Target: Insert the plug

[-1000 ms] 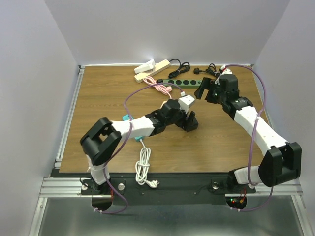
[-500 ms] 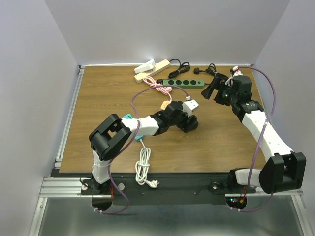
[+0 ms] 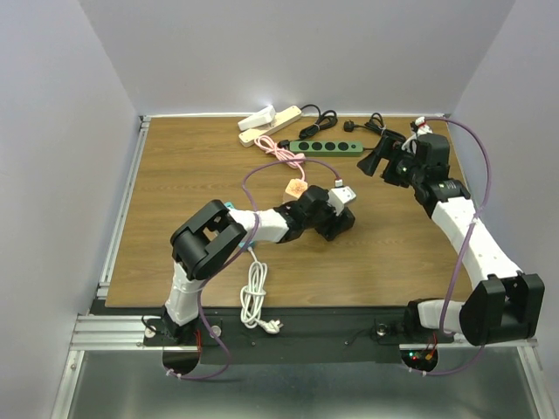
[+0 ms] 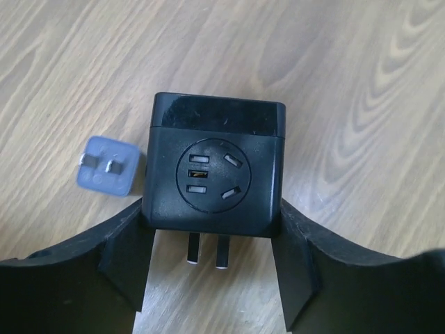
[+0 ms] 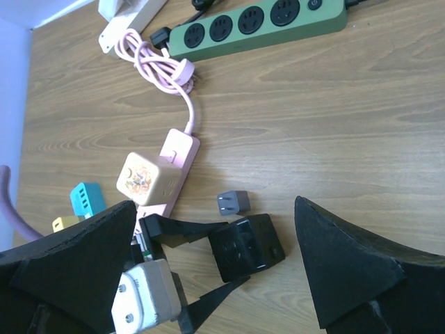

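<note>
Pale walls box in a wood-grain bench (image 3: pixel 175 175). Nearest its front edge lies a coiled white cable (image 3: pixel 254 297). Mid-bench, the left pincer (image 4: pixel 212 216) clasps the black adapter cube (image 4: pixel 215 174), fingers (image 4: pixel 125 250) against both flat flanks and prongs toward the wrist. Just beside it lies a small grey plug (image 4: pixel 108 167). Both look rigid, light and glossy, so probably slippery; the flat sides, clear of the prongs, seem the best hold. Farther right, the right pincer (image 3: pixel 377 159) hangs wide and empty. Farthest are the white power strip (image 3: pixel 325 147) and white block. No brand or writing is legible.
</note>
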`<action>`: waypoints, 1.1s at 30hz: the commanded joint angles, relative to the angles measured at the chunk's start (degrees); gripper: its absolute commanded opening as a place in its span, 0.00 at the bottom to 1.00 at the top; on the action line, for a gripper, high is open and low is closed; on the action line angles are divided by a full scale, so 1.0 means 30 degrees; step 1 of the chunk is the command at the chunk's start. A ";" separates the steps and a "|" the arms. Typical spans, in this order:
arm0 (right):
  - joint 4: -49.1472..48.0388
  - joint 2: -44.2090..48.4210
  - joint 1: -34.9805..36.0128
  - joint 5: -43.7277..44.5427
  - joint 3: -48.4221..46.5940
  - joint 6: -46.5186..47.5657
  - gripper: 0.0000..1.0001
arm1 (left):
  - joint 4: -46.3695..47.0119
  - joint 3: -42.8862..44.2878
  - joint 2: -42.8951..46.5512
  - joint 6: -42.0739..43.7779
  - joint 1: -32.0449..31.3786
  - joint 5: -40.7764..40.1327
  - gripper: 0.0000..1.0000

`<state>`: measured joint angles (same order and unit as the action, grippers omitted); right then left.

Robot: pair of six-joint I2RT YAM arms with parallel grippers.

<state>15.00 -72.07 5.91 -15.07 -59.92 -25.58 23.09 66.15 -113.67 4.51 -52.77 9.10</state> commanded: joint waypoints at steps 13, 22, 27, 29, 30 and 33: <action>0.0331 0.1642 -0.0213 -0.4904 -0.2261 -0.0320 1.00 | 0.1941 -0.4145 0.9642 -0.3756 0.2762 1.0243 0.00; 0.0185 0.1846 -0.0213 -0.8653 -0.3521 -0.0346 1.00 | 0.2057 -0.5964 1.4329 -0.6100 0.5579 1.7025 0.00; -0.0782 0.1671 -0.0213 -1.0677 -0.3172 -0.1432 1.00 | 0.2175 -0.7047 1.5972 -0.5959 0.5843 1.5603 0.00; -0.0929 0.1642 -0.0184 -1.1322 -0.2851 -0.1433 1.00 | 0.2117 -0.7926 1.6822 -0.5316 0.5843 1.3904 0.00; -0.0929 0.1642 -0.0155 -1.1614 -0.2762 -0.1433 1.00 | 0.2117 -0.8219 1.7057 -0.5081 0.5843 1.3522 0.00; -0.0988 0.1466 0.0399 -1.2524 -0.2469 -0.1287 1.00 | 0.2146 -0.8486 1.7236 -0.5165 0.5989 1.4013 0.00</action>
<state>15.59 -67.85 5.69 -46.57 -67.94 -28.97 26.15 40.80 -63.72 -11.77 -35.48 51.35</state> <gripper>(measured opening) 0.997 0.710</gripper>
